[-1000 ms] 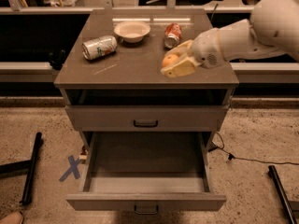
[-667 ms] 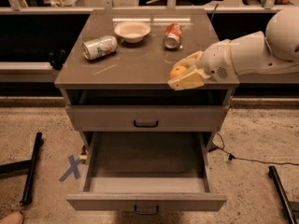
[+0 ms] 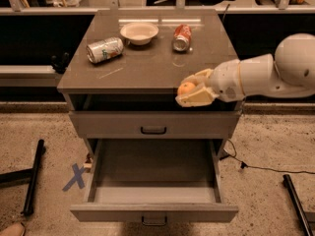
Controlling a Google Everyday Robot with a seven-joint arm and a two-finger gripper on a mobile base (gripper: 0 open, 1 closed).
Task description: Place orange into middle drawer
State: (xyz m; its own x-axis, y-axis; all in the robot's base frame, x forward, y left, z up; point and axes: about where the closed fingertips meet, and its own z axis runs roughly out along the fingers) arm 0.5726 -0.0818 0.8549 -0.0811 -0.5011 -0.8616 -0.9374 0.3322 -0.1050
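Observation:
My gripper (image 3: pixel 191 89) is shut on the orange (image 3: pixel 186 88), a small round orange fruit held between cream-coloured fingers (image 3: pixel 199 96). It hangs in the air just past the cabinet top's front edge, at the right, above the upper drawer front (image 3: pixel 153 125). The white arm (image 3: pixel 261 75) reaches in from the right. The middle drawer (image 3: pixel 153 170) is pulled out wide open below, grey-brown and empty inside, with a small dark handle on its front (image 3: pixel 154 221). The orange is above and a little right of the drawer's middle.
On the cabinet top (image 3: pixel 147 63) lie a silver-green can on its side (image 3: pixel 105 49), a white bowl (image 3: pixel 139 32) and a red soda can (image 3: pixel 181 37). A blue X mark (image 3: pixel 75 176) is on the floor at left, dark bars (image 3: pixel 33 177) lie beside the cabinet, and a cable (image 3: pixel 266 168) runs at right.
The gripper with the orange has moved from over the tabletop's right side forward and down, past the front edge, and now hangs above the upper drawer front.

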